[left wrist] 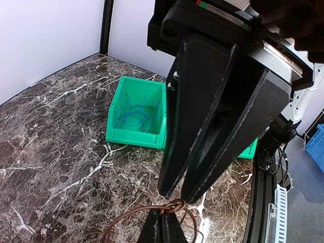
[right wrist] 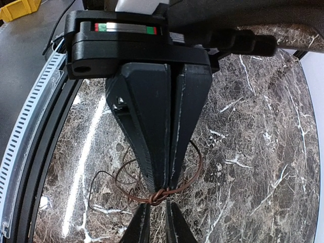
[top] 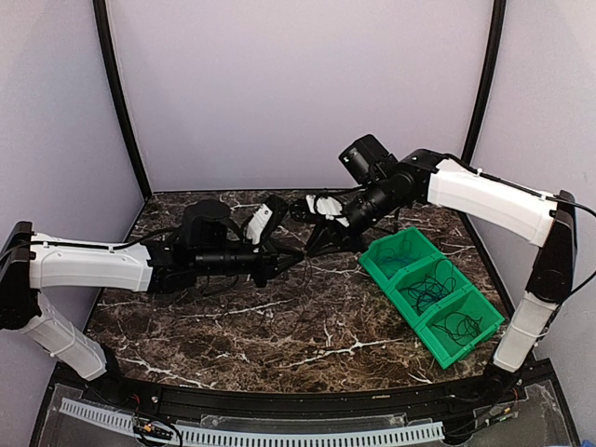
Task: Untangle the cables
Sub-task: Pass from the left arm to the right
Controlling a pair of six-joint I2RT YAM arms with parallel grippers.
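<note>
A thin brown cable hangs in loose loops above the marble table, with a tight knot (left wrist: 177,205) that also shows in the right wrist view (right wrist: 161,195). My left gripper (left wrist: 182,195) and right gripper (right wrist: 163,186) meet tip to tip at this knot, near the table's middle (top: 303,251). The right gripper is partly open at the knot. The left gripper's tips are almost closed, pinching the knot from the other side. A blue cable (left wrist: 134,116) lies coiled in the green bin (left wrist: 134,135). Black cables (top: 430,289) lie in its other compartments.
The green bin (top: 396,303) has three compartments and sits on the right side of the table, close beside the right arm. Purple walls enclose the back and sides. A black rail runs along the near edge (top: 279,410).
</note>
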